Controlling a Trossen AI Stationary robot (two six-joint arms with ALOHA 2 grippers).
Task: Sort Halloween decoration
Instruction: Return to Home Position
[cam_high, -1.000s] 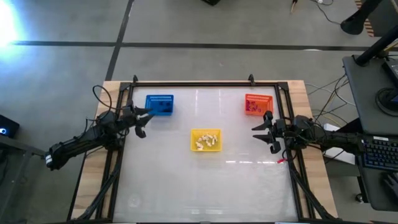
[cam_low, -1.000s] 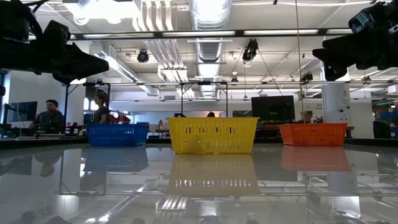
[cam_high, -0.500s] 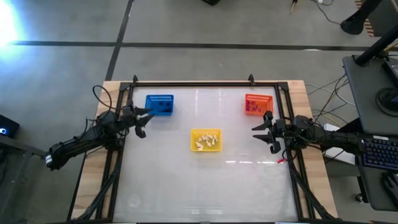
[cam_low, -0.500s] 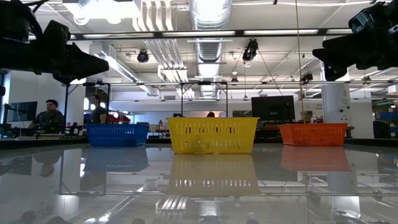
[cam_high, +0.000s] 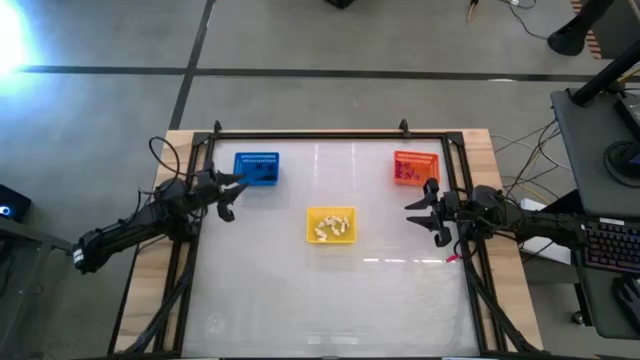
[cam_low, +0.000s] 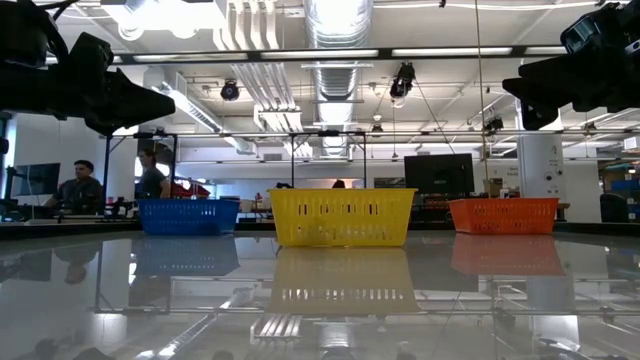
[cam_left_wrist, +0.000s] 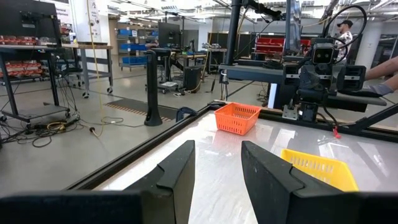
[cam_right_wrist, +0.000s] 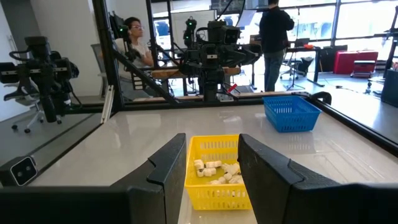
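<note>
From above, the left gripper (cam_high: 231, 197) hangs beside the blue basket (cam_high: 256, 168) and the right gripper (cam_high: 415, 213) near the orange basket (cam_high: 416, 167); cream trinkets (cam_high: 328, 230) lie in the yellow basket (cam_high: 330, 210) between them. The low view gives only the baskets' mesh walls. Each wrist view shows its own fingers spread apart, and the right one shows the cream trinkets close up.

Left arm (cam_high: 140, 225): drawn back at 9 o'clock in high view. Left gripper (cam_high: 228, 197) raised, facing 3 o'clock, fingers parted. Right arm (cam_high: 530, 222): at 3 o'clock. Right gripper (cam_high: 424, 212) raised, facing 9 o'clock, fingers parted.
</note>
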